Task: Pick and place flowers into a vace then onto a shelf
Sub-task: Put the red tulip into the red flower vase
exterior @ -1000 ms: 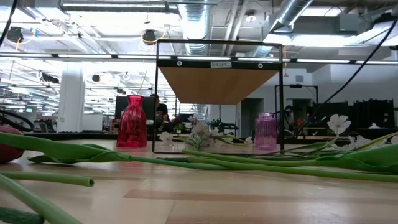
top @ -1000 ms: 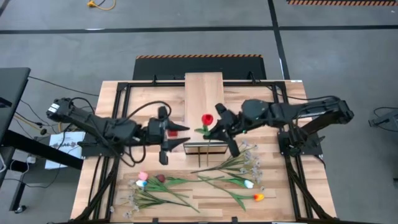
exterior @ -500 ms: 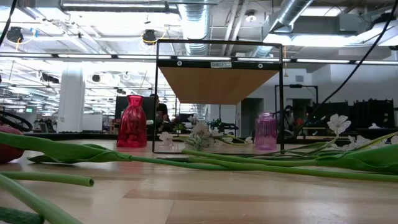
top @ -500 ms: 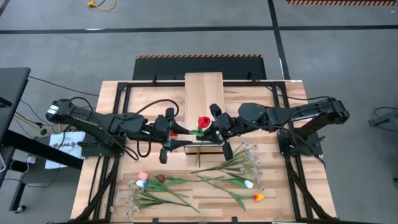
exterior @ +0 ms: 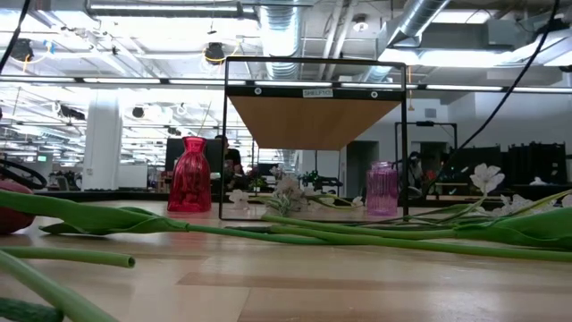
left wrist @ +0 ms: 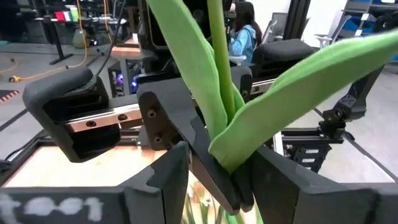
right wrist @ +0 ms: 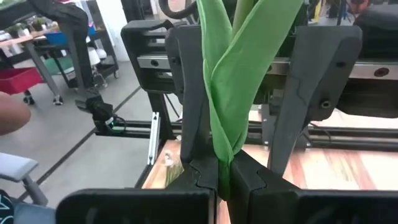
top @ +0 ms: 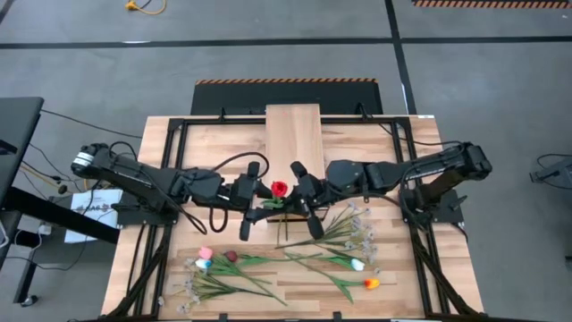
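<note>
Tulip (top: 279, 189) stem pinched in right end effector (right wrist: 225, 177) — left end effector (left wrist: 214, 180) (open) astride.

I see the slatted wooden table (top: 161, 143) carrying the shelf (top: 293, 134) at its middle. On the near part lie flowers: a pink tulip (top: 204, 253), a maroon tulip (top: 231, 257), a white tulip (top: 357, 265), an orange tulip (top: 371, 283), and pale blossom sprays (top: 362, 224). In the low view, a red vase (exterior: 189, 175) and a purple vase (exterior: 382, 189) stand on the tabletop.

red tulip (top: 279, 188), green stem | red vase (exterior: 189, 175) | purple vase (exterior: 382, 188), seemingly ribbed | light-wood shelf (top: 293, 143)
</note>
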Robot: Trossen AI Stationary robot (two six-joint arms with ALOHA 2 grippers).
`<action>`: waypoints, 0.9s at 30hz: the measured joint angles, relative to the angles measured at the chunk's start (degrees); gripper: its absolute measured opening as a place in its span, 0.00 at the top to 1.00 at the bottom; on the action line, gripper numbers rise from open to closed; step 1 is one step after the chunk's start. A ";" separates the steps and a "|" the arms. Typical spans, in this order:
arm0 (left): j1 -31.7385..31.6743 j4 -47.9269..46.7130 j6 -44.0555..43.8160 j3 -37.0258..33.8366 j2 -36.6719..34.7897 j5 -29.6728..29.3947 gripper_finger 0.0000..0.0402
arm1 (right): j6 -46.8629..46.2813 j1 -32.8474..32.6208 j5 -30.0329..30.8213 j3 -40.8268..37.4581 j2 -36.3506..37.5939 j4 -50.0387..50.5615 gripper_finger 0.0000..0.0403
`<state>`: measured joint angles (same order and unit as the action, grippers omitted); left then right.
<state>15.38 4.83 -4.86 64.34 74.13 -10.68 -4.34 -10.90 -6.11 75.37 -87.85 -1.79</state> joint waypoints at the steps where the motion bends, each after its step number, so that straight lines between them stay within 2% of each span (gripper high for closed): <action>1: 0.00 0.12 0.00 0.00 -0.08 0.03 0.64 | 0.00 0.00 -0.08 0.00 -0.24 -0.47 0.99; 22: 0.15 1.30 2.93 0.02 0.26 1.05 0.64 | -0.12 -1.05 -0.05 0.26 -0.60 3.92 0.99; 27: 0.17 6.45 4.78 0.87 -0.23 1.74 0.64 | -0.17 -1.09 -1.25 -0.39 -1.38 8.33 0.99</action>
<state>15.55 11.28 -0.09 65.21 73.90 -8.94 -4.51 -11.99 -7.37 74.98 -89.23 6.54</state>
